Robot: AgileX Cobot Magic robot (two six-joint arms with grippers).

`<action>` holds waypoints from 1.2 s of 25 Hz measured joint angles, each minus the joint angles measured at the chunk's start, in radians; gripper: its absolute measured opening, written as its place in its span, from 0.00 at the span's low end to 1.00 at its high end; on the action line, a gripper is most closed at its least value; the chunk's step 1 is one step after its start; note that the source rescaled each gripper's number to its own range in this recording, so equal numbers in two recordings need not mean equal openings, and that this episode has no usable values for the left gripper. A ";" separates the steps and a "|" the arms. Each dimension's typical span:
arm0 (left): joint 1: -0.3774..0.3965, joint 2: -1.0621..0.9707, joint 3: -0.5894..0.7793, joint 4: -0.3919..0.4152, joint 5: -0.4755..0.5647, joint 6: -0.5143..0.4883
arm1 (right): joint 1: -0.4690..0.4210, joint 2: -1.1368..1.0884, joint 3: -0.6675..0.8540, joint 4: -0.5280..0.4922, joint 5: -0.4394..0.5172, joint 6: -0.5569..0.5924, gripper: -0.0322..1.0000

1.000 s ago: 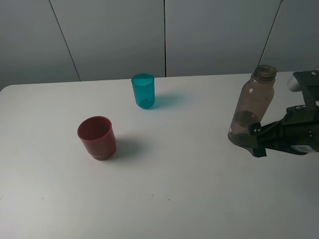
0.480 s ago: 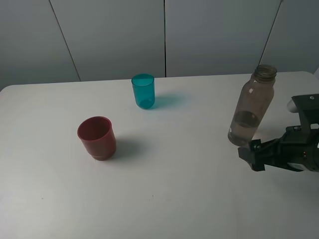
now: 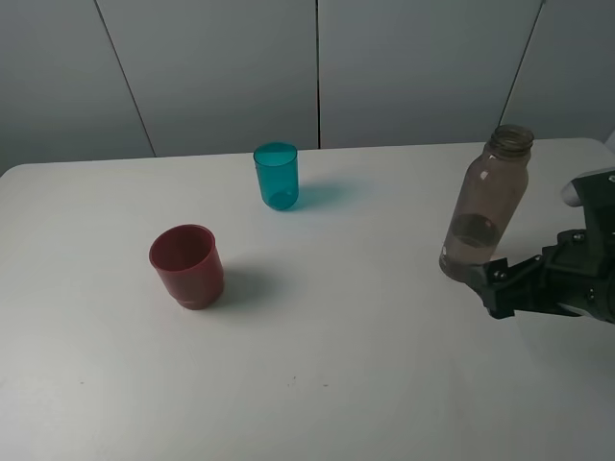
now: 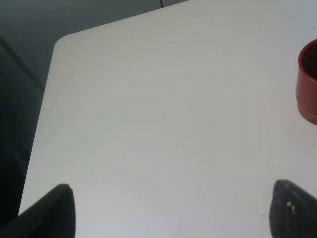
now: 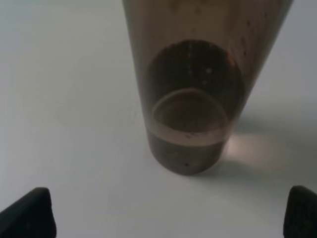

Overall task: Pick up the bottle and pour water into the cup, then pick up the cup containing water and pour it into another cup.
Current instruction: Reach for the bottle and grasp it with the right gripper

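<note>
The smoky grey-brown bottle (image 3: pixel 486 204) stands upright and uncapped at the right of the white table (image 3: pixel 346 327), with a little water at its bottom. My right gripper (image 3: pixel 493 286) is open, low, just in front of the bottle's base. In the right wrist view the bottle (image 5: pixel 190 89) stands ahead of the open gripper (image 5: pixel 166 215), untouched by its fingertips (image 5: pixel 27 213). The teal cup (image 3: pixel 276 175) stands at the back middle. The dark red cup (image 3: pixel 187 265) stands front left; it also shows in the left wrist view (image 4: pixel 309 84). My left gripper (image 4: pixel 173 210) is open and empty over bare table, out of the exterior view.
Grey wall panels (image 3: pixel 317 67) rise behind the table's far edge. The table's rounded corner (image 4: pixel 62 42) and its edge show in the left wrist view, with dark space beyond.
My right gripper came down a little and shifted slightly, staying close to the bottle's base. The bottle and both cups have not moved.
</note>
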State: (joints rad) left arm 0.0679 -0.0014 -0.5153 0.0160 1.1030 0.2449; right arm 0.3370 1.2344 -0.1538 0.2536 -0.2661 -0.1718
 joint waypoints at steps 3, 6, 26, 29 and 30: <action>0.000 0.000 0.000 0.000 0.000 0.000 | 0.000 0.056 0.000 0.000 -0.048 -0.004 1.00; 0.000 0.000 0.000 0.000 0.000 0.000 | 0.000 0.149 0.002 -0.007 -0.124 0.007 1.00; 0.000 0.000 0.000 0.000 0.000 -0.002 | 0.000 0.553 0.002 -0.059 -0.731 0.190 1.00; 0.000 0.000 0.000 0.000 0.000 -0.002 | 0.000 0.585 0.002 -0.059 -0.803 0.190 1.00; 0.000 0.000 0.000 0.000 0.000 -0.002 | 0.000 0.599 0.002 -0.060 -0.831 0.195 1.00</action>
State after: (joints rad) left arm 0.0679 -0.0014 -0.5153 0.0160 1.1030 0.2433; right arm 0.3370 1.8336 -0.1515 0.1933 -1.0971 0.0233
